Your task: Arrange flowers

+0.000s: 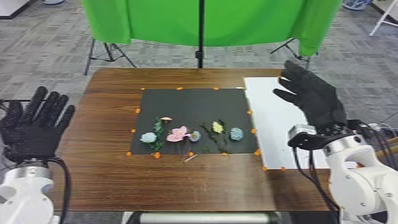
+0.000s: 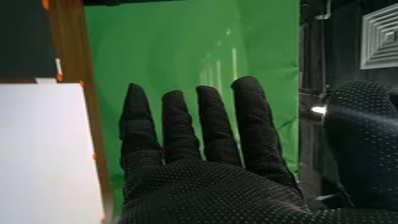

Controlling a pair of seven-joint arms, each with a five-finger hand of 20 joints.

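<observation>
While the left hand (image 1: 34, 125) is held beside the left edge of the brown bench (image 1: 102, 125), its fingers are straight and spread. Next comes a black mat (image 1: 178, 107) edged with orange bits. Across its near half lie the flowers: a pale blue flower (image 1: 148, 137) beside green leaves, a small peach flower (image 1: 166, 119), a pink flower (image 1: 178, 134), a purplish flower (image 1: 194, 136), a yellow flower (image 1: 218, 127) and a blue-green flower (image 1: 236, 134). Behind the bench, a green cloth (image 1: 160, 25) hangs by a black pole (image 1: 201, 37). Right of the mat is a white sheet (image 1: 269, 115), partly hidden by the right hand (image 1: 315, 97) and dangling black cables (image 1: 314, 175). That hand's fingers are straight, slightly parted, the thumb standing away.
</observation>
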